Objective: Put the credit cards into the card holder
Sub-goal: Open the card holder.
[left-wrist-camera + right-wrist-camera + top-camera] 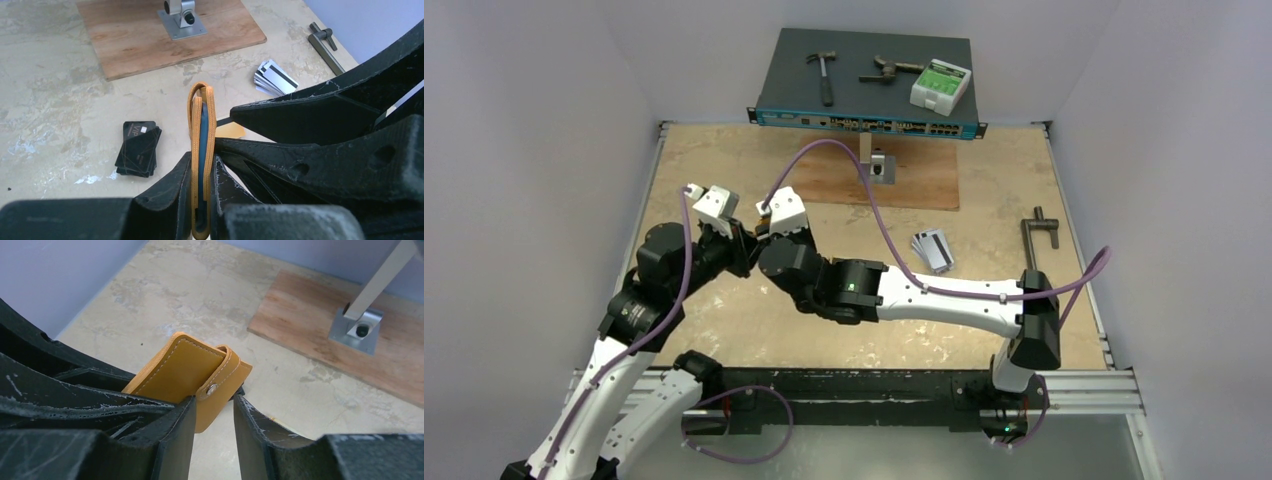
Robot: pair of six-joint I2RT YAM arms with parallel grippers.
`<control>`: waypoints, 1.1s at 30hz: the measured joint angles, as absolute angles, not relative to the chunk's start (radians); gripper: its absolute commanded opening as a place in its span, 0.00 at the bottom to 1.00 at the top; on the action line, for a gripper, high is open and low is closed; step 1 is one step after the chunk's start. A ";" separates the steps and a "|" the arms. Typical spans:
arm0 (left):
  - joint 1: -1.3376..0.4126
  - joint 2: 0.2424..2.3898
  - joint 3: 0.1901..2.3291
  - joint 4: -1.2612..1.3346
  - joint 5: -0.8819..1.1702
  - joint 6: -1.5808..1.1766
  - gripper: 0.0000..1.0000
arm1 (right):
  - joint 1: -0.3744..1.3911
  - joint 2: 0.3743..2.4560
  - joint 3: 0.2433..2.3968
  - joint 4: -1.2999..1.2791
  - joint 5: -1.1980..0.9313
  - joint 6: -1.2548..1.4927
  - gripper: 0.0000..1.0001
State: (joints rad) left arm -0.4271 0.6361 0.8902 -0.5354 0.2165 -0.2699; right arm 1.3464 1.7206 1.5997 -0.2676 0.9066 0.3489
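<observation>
Okay, left end effector (pixel 202 167) is clenched on the card holder (pixel 202 145), pinching its lower part. The holder stands upright, edge-on to the left wrist camera, lifted off the counter (pixel 1004 190) over its left half. It is folded shut, with the snap tab (pixel 220 376) wrapped over the edge and buttoned.

Right end effector (pixel 212 409) sits at the holder with its fingers apart, one on each side of the tab. One finger looks against the leather and the other shows a gap, so it is released, not gripping.

Credit cards (pixel 932 250): a silver-grey fanned stack, black stripe up, flat on the counter right of centre toward the right edge, well apart from the holder.

A black stack marked VIP (pixel 138 148) lies on the counter's left half, near the held holder. A yellow-orange sliver (pixel 232 131) shows behind the right fingers; cannot tell what it is.

A wooden board (pixel 924 185) with a metal post (pixel 879 165) sits at the far middle. A metal T-handle (pixel 1039 235) lies near the right edge.
</observation>
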 measured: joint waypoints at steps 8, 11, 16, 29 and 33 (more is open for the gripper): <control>-0.419 0.635 0.890 -0.519 0.210 -0.270 0.00 | 1.362 1.755 1.597 -0.163 0.990 0.206 0.32; -0.419 0.639 0.889 -0.521 0.205 -0.271 0.00 | 1.370 1.776 1.597 -0.125 1.032 0.168 0.05; -0.419 0.642 0.888 -0.517 0.207 -0.274 0.00 | 1.383 1.784 1.550 -0.001 1.048 0.115 0.00; -0.421 0.641 0.887 -0.503 0.265 -0.287 0.00 | 1.380 1.674 1.412 0.076 0.997 0.109 0.00; -0.422 0.638 0.887 -0.481 0.290 -0.297 0.00 | 1.367 1.618 1.377 0.077 0.947 0.126 0.00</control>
